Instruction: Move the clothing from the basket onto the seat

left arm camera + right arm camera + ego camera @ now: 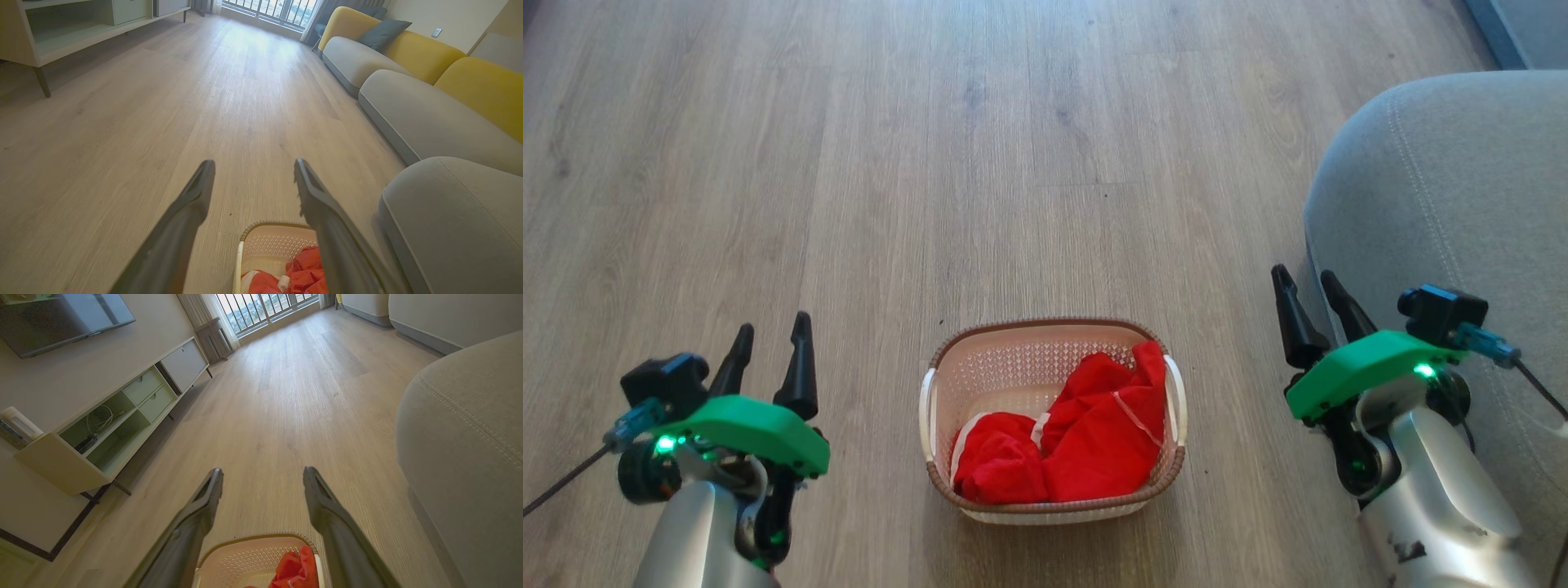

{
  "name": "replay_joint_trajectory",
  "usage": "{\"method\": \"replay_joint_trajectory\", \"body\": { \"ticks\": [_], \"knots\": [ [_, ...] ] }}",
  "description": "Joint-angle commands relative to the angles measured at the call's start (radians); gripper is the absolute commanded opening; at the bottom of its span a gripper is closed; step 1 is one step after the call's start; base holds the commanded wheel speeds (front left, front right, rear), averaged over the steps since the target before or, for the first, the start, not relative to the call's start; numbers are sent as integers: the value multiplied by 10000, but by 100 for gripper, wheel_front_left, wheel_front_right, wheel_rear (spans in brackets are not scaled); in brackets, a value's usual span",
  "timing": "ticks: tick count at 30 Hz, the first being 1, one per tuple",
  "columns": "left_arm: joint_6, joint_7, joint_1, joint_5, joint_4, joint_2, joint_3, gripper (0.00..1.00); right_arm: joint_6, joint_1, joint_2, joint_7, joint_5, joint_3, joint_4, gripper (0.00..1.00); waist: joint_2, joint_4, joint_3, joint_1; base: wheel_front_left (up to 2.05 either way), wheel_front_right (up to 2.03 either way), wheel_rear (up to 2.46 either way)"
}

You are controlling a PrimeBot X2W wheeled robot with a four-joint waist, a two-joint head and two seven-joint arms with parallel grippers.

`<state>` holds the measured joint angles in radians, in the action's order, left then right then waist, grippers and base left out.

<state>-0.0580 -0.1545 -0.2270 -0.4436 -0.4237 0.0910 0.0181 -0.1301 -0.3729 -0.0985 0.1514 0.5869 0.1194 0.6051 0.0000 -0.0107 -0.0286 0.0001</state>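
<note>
The left claw [773, 322] and right claw [1305, 273] hang wide and empty either side of the basket [1013, 367] on the floor [931, 163], clothing [1086, 441] heaped inside. A careless pinch might snag the basket's wall, or shed a trailing garment short of the seat [1445, 188].

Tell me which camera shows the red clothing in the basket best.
The head view: the clothing lies in full sight inside the basket. Both wrist views catch a small part, cut off at their bottom edges.
</note>
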Motion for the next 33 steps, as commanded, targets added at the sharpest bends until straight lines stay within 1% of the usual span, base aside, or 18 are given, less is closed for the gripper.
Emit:
{"method": "replay_joint_trajectory", "body": {
  "ticks": [1, 19, 28, 30, 33],
  "knots": [
    [61, -170, -644, 343, 281, 274, -232, 100, -5, -656, -97, 186, -336, 222, -230, 100, 0, 0, -3, -1, 0, 0, 0],
    [251, -697, -1057, 2492, 27, 344, -373, 100, -6, -1324, -155, 722, -2557, 416, 279, 100, 0, -32, -56, -1, 0, 0, 0],
    [261, -961, -1289, 3512, -79, 317, -567, 100, -6, -1629, -181, 990, -3712, 452, 507, 100, 0, -83, -57, -1, 0, 0, 0],
    [267, -1048, -1353, 3874, -144, 302, -633, 100, -6, -1708, -168, 1079, -4123, 454, 548, 100, 0, -96, -58, -1, 0, 0, 0],
    [248, -1073, -1392, 3978, -191, 278, -693, 100, -6, -1744, -155, 1104, -4267, 380, 543, 100, 0, -90, -65, -1, 0, 0, 0]
  ]
}}
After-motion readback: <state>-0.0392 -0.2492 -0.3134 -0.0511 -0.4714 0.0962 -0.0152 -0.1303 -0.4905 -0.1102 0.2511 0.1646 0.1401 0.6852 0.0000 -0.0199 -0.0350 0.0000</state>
